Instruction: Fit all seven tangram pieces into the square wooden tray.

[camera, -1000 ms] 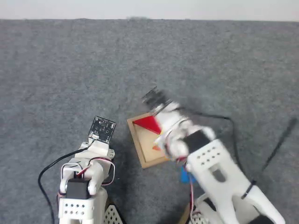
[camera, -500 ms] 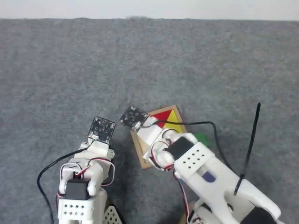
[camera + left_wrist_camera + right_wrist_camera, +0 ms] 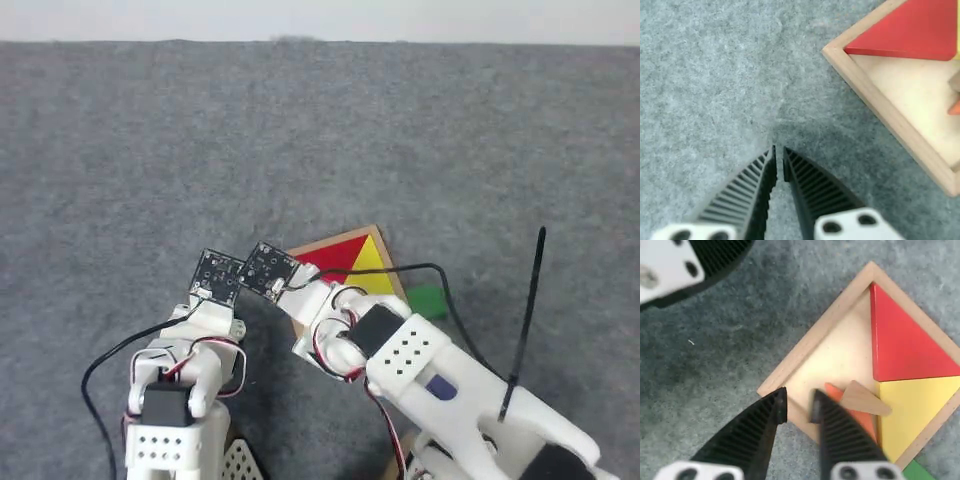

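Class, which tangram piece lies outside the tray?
The green piece, on the mat beside the tray; the red, yellow, orange and tan pieces lie inside it.

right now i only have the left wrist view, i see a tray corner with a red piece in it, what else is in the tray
observer: a yellow triangle lies edge to edge with the red piece.
operator: anything more in there
observer: an orange piece, with a plain wooden triangle lying partly across it.
operator: and the other arm
observer: the right gripper is open and holding nothing, above the tray at its rim.
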